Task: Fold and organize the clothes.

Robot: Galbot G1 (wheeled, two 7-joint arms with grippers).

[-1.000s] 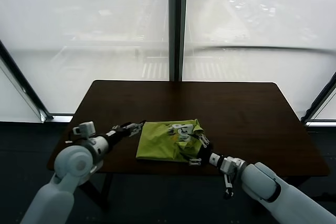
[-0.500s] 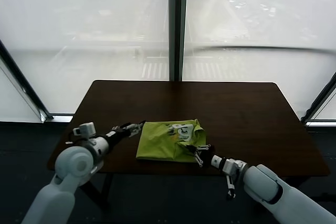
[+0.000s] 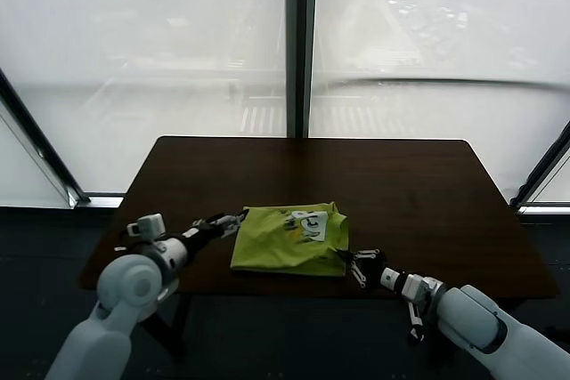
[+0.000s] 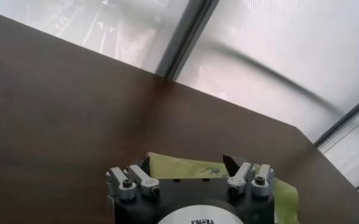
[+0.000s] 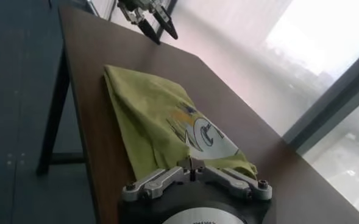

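Observation:
The clothes are one lime-green T-shirt [image 3: 287, 239], lying folded on the dark table near its front edge, white print up on the right part. My left gripper [image 3: 234, 222] rests open just off the shirt's left edge; in the left wrist view the shirt [image 4: 185, 170] shows past its spread fingertips [image 4: 231, 163]. My right gripper [image 3: 358, 265] sits at the shirt's right edge near the table's front edge. Its fingers [image 5: 191, 165] are shut together, with the shirt [image 5: 149, 115] just beyond them and no cloth seen between them.
The brown table [image 3: 401, 184] has bare wood behind and to both sides of the shirt. Its front edge runs under both arms. Tall windows with a dark mullion [image 3: 301, 42] stand behind. The left gripper [image 5: 152, 18] shows far off in the right wrist view.
My right gripper closed and drew back from on top of the shirt's right part to its right edge. The shirt lies flatter there. The left arm barely moved.

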